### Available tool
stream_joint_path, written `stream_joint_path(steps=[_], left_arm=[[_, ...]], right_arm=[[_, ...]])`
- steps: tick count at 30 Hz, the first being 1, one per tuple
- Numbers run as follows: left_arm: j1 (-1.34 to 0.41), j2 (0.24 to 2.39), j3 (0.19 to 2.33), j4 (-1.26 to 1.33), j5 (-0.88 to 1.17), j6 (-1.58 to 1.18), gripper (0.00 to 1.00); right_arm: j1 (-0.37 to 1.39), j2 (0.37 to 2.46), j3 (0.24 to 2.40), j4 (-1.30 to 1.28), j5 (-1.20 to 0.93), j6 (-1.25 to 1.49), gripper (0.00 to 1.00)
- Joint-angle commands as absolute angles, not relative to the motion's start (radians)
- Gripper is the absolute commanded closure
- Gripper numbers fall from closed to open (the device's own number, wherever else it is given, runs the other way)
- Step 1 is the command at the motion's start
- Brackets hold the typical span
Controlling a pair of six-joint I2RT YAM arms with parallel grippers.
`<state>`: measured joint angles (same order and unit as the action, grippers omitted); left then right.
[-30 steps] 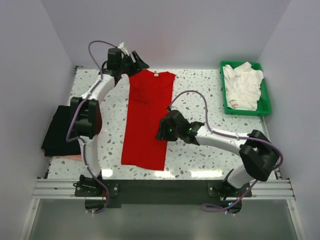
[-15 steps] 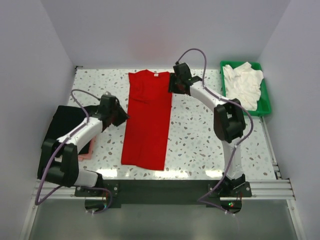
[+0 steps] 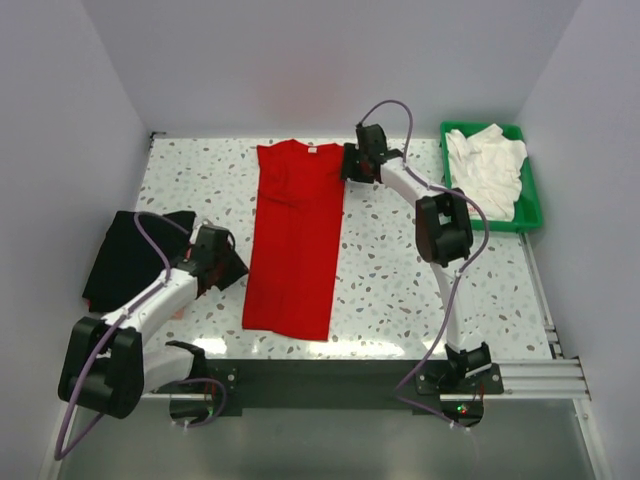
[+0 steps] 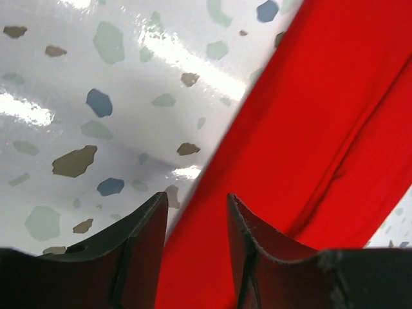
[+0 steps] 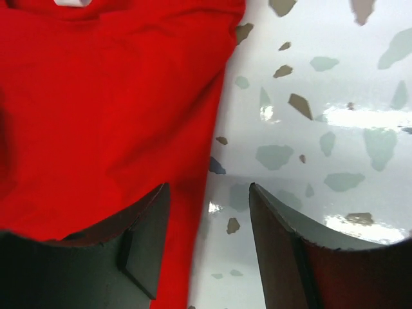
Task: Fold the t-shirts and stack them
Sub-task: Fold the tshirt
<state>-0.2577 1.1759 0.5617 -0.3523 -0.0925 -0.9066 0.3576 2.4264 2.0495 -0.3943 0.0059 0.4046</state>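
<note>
A bright red t-shirt (image 3: pixel 295 235) lies as a long narrow strip on the speckled table, neck label at the far end. My left gripper (image 3: pixel 237 268) is open at its lower left edge; in the left wrist view the red cloth (image 4: pixel 302 148) runs between the open fingers. My right gripper (image 3: pixel 347 165) is open at the shirt's upper right edge; the right wrist view shows the red edge (image 5: pixel 129 109) between the fingers. A black t-shirt (image 3: pixel 125 255) lies folded at the left. White t-shirts (image 3: pixel 485 170) lie in the tray.
A green plastic tray (image 3: pixel 530 205) stands at the far right corner. Pink cloth peeks from under the black shirt. White walls close in the table on three sides. Speckled tabletop (image 3: pixel 400 270) shows right of the red shirt.
The left arm swung from the shirt's far left corner down to its lower left edge. The right arm swung from the shirt's right middle up to its far right corner.
</note>
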Motion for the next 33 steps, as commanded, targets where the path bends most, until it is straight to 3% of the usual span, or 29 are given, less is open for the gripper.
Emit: stream_joint_path(steps=[1,10,15,17,20,23,30,33], left_arm=[[-0.262,1.170,0.531,-0.345,-0.103,-0.920,0.53],[-0.324,1.204,0.472,-0.293,-0.052,-0.940,0.53],[-0.356,1.218,0.465,-0.310,-0.055,-0.942,0.56],[-0.359,1.220,0.463,-0.321,-0.057,-0.934,0.62],[-0.359,1.220,0.457,-0.324,-0.046,-0.922,0.79],[-0.360,1.229,0.456,-0.327,-0.023,-0.910,1.00],[-0.368,1.232,0.437,-0.305,0.038,-0.913,1.00],[-0.370,1.233,0.443,-0.295,0.060,-0.914,1.00]], right_arm=[[0.357,2.447,2.028,-0.321,-0.067,0.455,0.44],[0.357,2.473,2.005,-0.264,-0.129,0.518,0.46],[0.357,2.500,2.039,-0.281,-0.126,0.523,0.63],[0.353,2.514,2.055,-0.291,-0.126,0.519,0.73],[0.341,2.522,2.068,-0.302,-0.123,0.520,0.85],[0.322,2.526,2.088,-0.327,-0.100,0.515,0.90],[0.264,2.554,2.163,-0.365,-0.104,0.509,0.93],[0.253,2.583,2.221,-0.402,-0.130,0.506,0.89]])
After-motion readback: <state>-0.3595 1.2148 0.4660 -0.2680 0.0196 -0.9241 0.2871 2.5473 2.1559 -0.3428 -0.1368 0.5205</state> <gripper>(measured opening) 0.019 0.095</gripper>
